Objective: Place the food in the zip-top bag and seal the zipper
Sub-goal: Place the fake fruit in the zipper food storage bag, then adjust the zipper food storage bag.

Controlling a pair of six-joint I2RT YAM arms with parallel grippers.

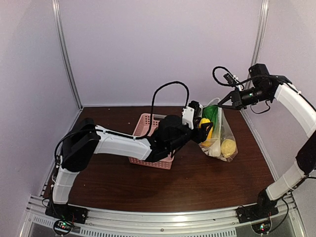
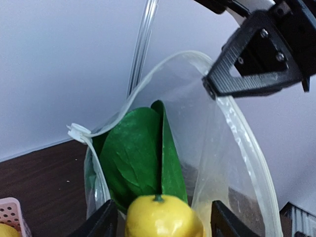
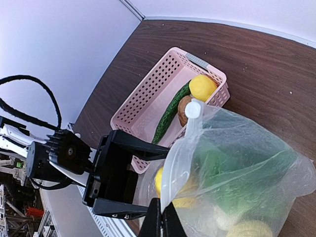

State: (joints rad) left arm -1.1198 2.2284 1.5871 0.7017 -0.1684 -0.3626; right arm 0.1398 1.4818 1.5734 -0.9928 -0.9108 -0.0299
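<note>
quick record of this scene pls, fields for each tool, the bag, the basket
left tool: at the bag mouth, lemon between its fingers, slim gaps either side
right tool: shut on the zip-top bag rim, holding it up
bag mouth: open, not sealed
in bag: green leaf, yellow piece at the bottom
pink basket: holds cucumber, second lemon, brown round piece

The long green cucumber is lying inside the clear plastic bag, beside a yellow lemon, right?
No. The long green cucumber lies in the pink lattice plastic basket, beside a yellow lemon, not the clear plastic bag; the right wrist view shows it.
</note>
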